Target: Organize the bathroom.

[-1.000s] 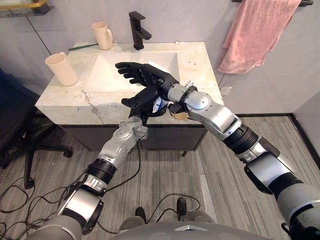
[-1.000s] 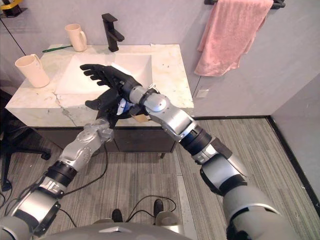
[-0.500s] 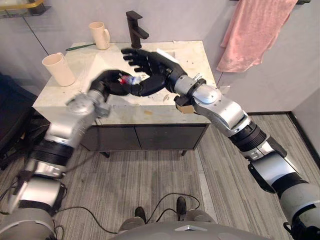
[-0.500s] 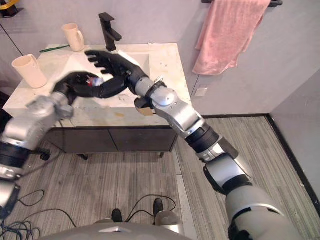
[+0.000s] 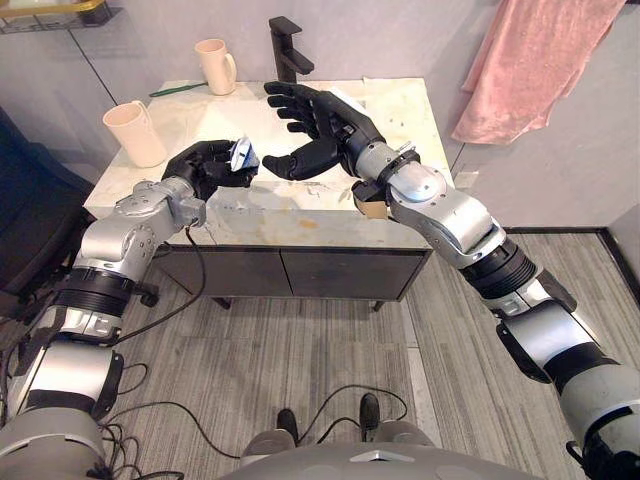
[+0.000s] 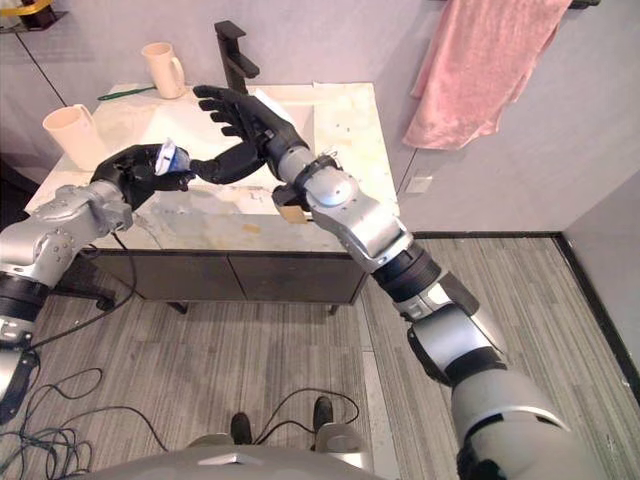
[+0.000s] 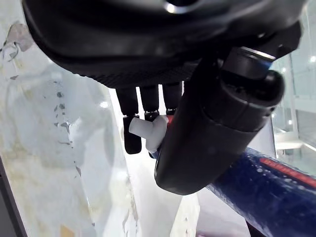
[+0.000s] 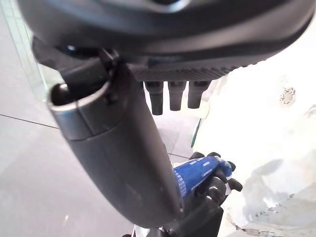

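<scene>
No legible print, not even on the blue tube (image 8: 197, 174).

Your left hand (image 5: 205, 165) has carried the blue toothpaste tube (image 5: 241, 154) away from the right hand (image 5: 318, 125): a second ago the two met low in front of the sink (image 5: 262, 120), and now the left hand grips the tube over the counter beside the sink, near the closer beige cup (image 5: 134, 133). The right hand has lifted, fingers spread, above the sink.
</scene>
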Robot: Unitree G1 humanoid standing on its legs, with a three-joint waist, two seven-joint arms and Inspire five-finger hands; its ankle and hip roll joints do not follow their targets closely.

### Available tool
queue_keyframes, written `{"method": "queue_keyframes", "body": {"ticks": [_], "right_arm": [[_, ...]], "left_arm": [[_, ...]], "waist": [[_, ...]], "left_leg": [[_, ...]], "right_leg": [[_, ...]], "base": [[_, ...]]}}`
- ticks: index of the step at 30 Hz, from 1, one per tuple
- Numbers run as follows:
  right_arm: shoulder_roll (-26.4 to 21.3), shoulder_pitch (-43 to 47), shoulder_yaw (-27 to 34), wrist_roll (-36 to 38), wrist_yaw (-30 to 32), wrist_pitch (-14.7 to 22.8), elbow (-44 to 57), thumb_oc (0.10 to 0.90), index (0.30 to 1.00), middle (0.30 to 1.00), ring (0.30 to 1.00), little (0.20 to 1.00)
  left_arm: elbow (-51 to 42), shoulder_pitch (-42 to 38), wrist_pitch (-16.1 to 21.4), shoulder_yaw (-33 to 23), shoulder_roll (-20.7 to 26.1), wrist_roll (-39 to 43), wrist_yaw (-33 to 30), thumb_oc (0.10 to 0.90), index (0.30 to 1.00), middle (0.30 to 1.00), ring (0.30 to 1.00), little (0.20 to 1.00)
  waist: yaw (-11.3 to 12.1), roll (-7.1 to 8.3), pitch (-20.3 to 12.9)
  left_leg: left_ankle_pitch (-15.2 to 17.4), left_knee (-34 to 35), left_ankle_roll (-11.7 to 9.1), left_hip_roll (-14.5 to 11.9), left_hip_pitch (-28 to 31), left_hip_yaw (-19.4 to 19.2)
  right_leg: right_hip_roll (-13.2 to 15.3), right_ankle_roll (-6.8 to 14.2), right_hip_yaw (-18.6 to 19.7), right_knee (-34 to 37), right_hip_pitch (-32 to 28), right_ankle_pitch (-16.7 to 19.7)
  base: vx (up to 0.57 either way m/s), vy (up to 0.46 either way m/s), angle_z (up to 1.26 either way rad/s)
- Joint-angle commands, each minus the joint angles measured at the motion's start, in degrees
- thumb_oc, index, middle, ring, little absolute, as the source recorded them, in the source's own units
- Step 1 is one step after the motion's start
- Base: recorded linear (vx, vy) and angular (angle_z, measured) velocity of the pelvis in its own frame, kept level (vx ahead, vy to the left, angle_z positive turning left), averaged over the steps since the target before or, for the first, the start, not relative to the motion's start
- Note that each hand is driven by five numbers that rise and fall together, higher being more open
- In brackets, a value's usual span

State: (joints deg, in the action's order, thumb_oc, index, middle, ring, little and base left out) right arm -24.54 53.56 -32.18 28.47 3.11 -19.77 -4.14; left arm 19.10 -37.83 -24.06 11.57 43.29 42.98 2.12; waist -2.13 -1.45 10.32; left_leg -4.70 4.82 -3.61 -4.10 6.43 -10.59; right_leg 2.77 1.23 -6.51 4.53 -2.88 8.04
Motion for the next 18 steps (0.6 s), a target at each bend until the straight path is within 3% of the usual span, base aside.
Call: {"method": "queue_keyframes", "body": {"ticks": [1,10,18], "right_arm": [[1.17,9.05,3.05,0.8,0.47,4.37,0.85,0.8,0.9,0.9,0.9,0.9],[1.93,8.52,2.98,0.14,-0.43,5.14,1.18,0.8,0.9,0.9,0.9,0.9],[2.07,7.91,3.0,0.12,-0.65,5.16,2.39,0.8,0.9,0.9,0.9,0.9]], "left_arm": [[-2.76,-10.66,6.2,-2.69,2.67,4.52,-0.15,0.4,0.3,0.3,0.3,0.3],[-5.16,-9.06,2.7,-3.53,1.03,12.5,1.28,0.4,0.3,0.3,0.3,0.3],[-8.64,-6.68,1.98,-3.59,-0.68,13.12,-0.12,0.4,0.3,0.3,0.3,0.3]], "waist": [[0.47,-1.56,-4.36],[0.4,-1.96,-4.01],[0.25,-1.97,-3.86]], "left_leg": [[6.22,-6.05,-0.12,-4.33,0.98,0.03],[5.99,-6.14,-0.19,-4.21,0.83,0.07],[5.89,-6.36,-0.15,-4.17,0.66,0.02]], "right_leg": [[2.95,3.92,3.15,0.41,-0.25,-6.87],[3.23,3.86,3.17,0.28,-0.28,-6.9],[3.2,3.78,3.4,0.22,-0.22,-6.92]], "base": [[0.0,0.0,0.0],[0.0,0.0,0.0],[0.0,0.0,0.0]]}}
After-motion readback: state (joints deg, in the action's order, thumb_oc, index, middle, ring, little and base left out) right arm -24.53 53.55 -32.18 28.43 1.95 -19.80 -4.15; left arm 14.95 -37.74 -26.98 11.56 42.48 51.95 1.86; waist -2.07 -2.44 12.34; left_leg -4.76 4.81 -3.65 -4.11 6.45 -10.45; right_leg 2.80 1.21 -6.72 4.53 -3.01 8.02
